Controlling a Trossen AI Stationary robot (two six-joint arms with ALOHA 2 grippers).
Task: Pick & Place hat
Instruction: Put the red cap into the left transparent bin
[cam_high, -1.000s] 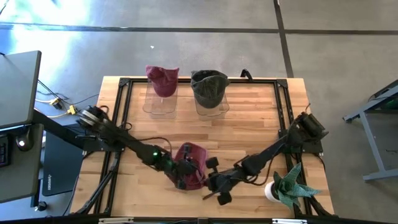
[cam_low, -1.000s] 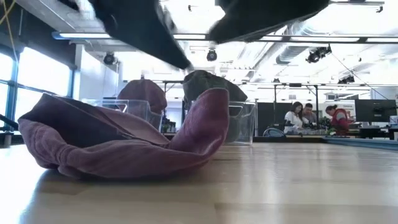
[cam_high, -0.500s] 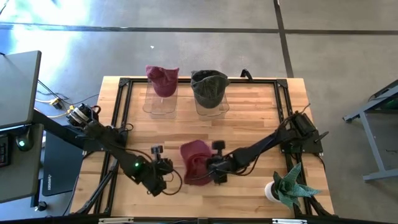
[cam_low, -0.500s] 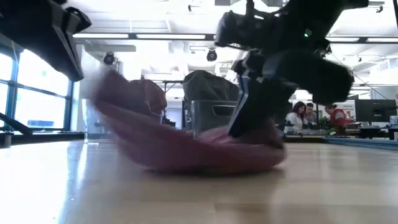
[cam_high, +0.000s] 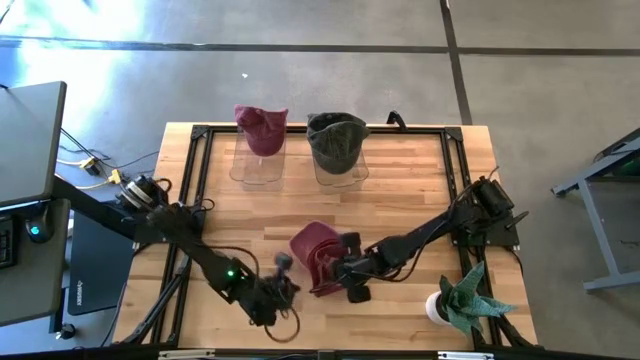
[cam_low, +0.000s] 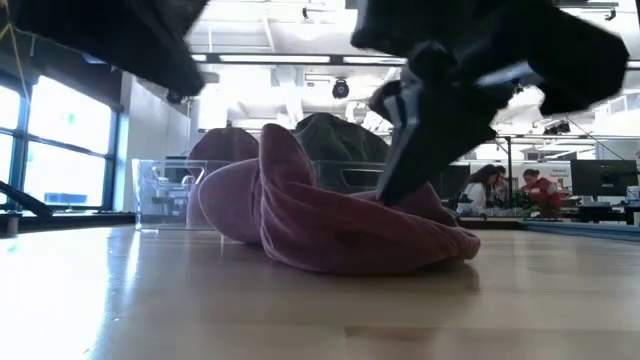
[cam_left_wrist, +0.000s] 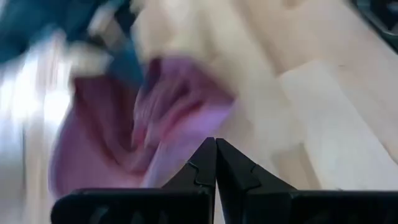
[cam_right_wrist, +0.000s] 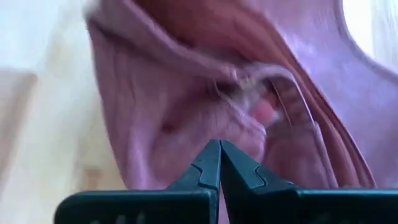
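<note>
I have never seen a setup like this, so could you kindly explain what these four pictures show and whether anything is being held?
Two dark robot arms work at a wooden table. One picture looks straight down, one looks level across the tabletop, and two come from cameras on the wrists. A maroon hat lies crumpled on the wood. The right gripper is at its edge, jaws shut, though a grip cannot be confirmed. The left gripper sits beside it, jaws shut, empty. At the far edge, two clear bins hold another maroon hat and a dark hat. A potted plant stands nearby.
</note>
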